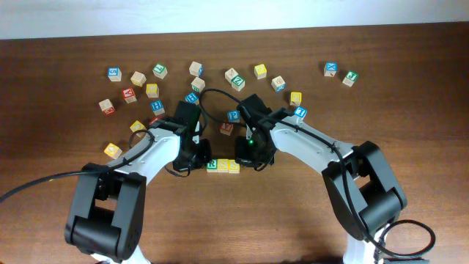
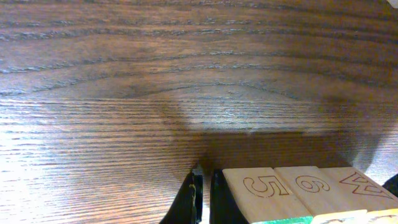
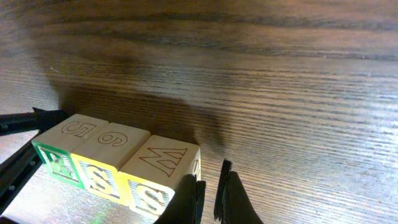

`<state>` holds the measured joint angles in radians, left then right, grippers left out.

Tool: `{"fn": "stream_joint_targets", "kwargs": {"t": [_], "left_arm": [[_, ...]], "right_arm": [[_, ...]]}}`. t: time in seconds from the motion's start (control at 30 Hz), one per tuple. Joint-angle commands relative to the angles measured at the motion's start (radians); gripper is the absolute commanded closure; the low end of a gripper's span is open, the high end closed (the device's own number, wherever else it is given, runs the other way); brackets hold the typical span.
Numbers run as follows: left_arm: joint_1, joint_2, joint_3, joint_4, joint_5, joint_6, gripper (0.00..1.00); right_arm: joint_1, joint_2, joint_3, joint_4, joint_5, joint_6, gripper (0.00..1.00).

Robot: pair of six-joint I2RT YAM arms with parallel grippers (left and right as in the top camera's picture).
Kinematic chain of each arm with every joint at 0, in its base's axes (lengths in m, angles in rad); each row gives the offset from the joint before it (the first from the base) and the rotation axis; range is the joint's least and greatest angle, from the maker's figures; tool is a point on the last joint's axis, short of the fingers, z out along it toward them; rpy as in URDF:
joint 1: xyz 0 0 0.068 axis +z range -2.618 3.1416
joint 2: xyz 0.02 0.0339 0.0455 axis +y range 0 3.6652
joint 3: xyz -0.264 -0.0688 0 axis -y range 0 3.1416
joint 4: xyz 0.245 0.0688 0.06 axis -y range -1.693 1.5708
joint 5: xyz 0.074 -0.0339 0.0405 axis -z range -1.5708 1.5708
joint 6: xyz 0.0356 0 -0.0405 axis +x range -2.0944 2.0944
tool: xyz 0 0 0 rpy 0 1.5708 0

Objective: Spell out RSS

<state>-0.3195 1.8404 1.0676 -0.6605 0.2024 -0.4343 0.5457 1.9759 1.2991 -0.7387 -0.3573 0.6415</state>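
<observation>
- My left jaws are narrow. The two fingers (image 2: 221, 202) are almost together with nothing between them, and they stand just beside the green end of the row.
- My right jaws are drawn equally close and also hold nothing. Their fingers (image 3: 231, 200) stand just beside the opposite end, but I cannot tell whether they touch the block.
- Between the two arms sits the row of three blocks (image 3: 118, 155), side by side and touching, near the middle of the worktop (image 1: 308, 213).
- In order, the row is a green block (image 3: 56, 158), a middle yellow block (image 3: 102, 171), and an end yellow block (image 3: 149, 193).
- Both yellow blocks show an S on the face towards my right wrist camera. The green block's letter is seen at an angle; I take it for R but cannot be sure. Another face of each block shows 5, 6 and W.
- The loose blocks (image 1: 157, 71) lie scattered well apart, towards the far side.
- I judge the word to be laid out, and the step in hand is squaring the row from both ends.
- The next move calls for drawing each arm outward and up from its end without dragging a block, then checking the first letter from overhead.
</observation>
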Motion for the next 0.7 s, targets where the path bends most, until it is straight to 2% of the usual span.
{"fn": "stream_joint_targets", "kwargs": {"t": [0.0, 0.1, 0.3, 0.47, 0.67], "left_arm": [[-0.007, 0.011, -0.007, 0.002, 0.037, 0.025, 0.94], [-0.007, 0.011, -0.007, -0.021, 0.037, 0.025, 0.98], [-0.006, 0.011, -0.007, -0.04, 0.033, 0.025, 0.98], [-0.005, 0.011, -0.007, -0.08, -0.082, 0.024, 0.99], [0.035, -0.053, 0.013, -0.153, -0.177, -0.021, 1.0]], "right_arm": [[0.018, 0.011, 0.013, -0.005, -0.001, 0.022, 0.96], [0.006, 0.011, 0.013, -0.016, 0.029, -0.011, 0.96], [0.002, 0.011, 0.013, -0.01, 0.035, -0.042, 0.94], [-0.006, 0.011, 0.027, -0.053, 0.09, -0.062, 0.9], [-0.06, -0.028, 0.215, -0.312, 0.209, -0.141, 0.9]]}}
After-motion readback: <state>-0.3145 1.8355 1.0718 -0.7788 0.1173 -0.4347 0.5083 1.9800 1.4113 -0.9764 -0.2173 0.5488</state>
